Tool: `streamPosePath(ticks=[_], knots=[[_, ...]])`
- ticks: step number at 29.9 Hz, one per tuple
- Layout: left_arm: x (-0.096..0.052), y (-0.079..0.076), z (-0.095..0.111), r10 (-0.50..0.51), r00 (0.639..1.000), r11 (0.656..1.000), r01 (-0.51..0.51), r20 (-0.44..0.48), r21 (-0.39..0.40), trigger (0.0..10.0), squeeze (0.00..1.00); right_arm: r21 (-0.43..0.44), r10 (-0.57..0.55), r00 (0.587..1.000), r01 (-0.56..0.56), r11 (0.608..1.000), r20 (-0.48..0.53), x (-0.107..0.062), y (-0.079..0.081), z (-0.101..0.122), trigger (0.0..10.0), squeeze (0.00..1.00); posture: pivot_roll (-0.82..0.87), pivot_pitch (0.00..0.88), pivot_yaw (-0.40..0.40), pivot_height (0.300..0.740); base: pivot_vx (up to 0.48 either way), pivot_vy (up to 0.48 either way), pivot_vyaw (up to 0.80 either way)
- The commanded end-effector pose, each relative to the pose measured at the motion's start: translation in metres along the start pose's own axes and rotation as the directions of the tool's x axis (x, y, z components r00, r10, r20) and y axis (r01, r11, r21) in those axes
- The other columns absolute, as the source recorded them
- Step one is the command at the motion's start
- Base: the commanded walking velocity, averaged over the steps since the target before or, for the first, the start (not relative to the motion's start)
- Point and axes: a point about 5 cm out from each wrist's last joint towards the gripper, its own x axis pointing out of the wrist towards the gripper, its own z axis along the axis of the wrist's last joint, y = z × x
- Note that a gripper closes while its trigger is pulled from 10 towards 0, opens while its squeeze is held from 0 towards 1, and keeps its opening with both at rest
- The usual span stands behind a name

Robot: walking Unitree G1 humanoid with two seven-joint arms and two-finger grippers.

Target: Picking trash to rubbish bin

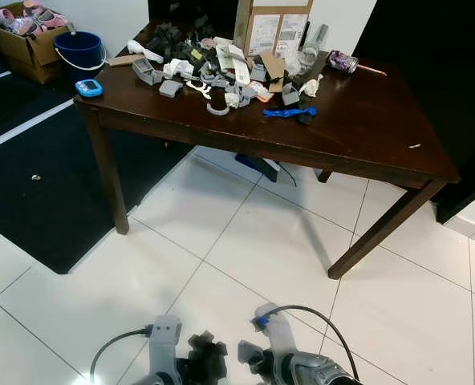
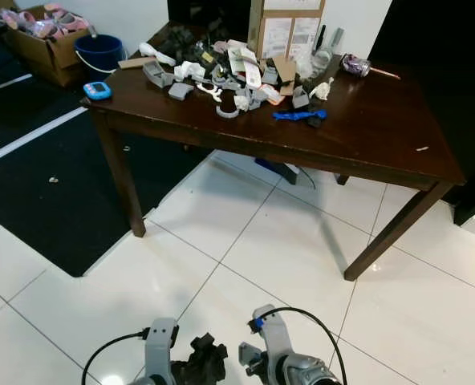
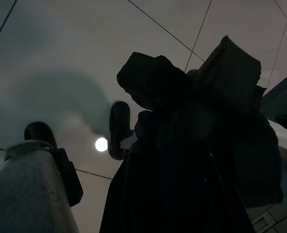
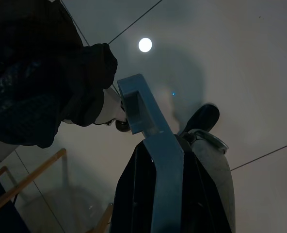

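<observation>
The left gripper (image 1: 207, 361) hangs high over the white tiled floor (image 1: 245, 249), its fingers clenched on a wad (image 3: 192, 145) of crumpled black material, lumpy and folded, with a stiffer flat flap jutting from one side. The wad stands out in front of the silver arm, well above the tiles.

The right gripper (image 4: 129, 116) hangs close beside it and grasps a grey-blue angular piece (image 4: 151, 145), flat-sided with a hooked end, clamped between the black fingers (image 4: 134, 194).

Further out stands a dark wooden table (image 1: 366, 120). On its far half lies a heap of trash (image 1: 221, 72): grey plastic parts, white scraps, bits of brown card, and a blue strip (image 1: 284, 112) at the near edge of the pile. A cardboard box (image 1: 271, 24) stands upright behind the heap. A small blue device (image 1: 88, 87) lies on the table's left corner. Beyond that corner a blue bucket (image 1: 79, 52) stands on the dark carpet (image 1: 37, 176), next to an open carton (image 1: 25, 32) of pink things.
</observation>
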Motion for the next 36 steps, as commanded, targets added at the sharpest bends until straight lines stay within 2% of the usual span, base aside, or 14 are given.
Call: streamPosePath(ticks=[1, 36], knots=[[-0.0013, 0.0, -0.0087, 0.004, 0.999, 1.0, -0.004, -0.037, -0.009, 10.0, 0.0, 0.005, -0.002, 1.0, 0.002, 1.0, -0.02, -0.0013, -0.0009, -0.0075, 10.0, 0.0, 0.09, 0.1, -0.082, 0.74, 0.0, 0.0, 0.0], [-0.0004, -0.0015, -0.0087, 0.002, 0.999, 1.0, -0.002, -0.04, -0.007, 10.0, 0.0, -0.001, -0.004, 0.999, 0.004, 1.0, -0.048, -0.0016, -0.0011, -0.0112, 10.0, 0.0, 0.09, 0.104, -0.086, 0.74, 0.0, 0.0, -0.8]])
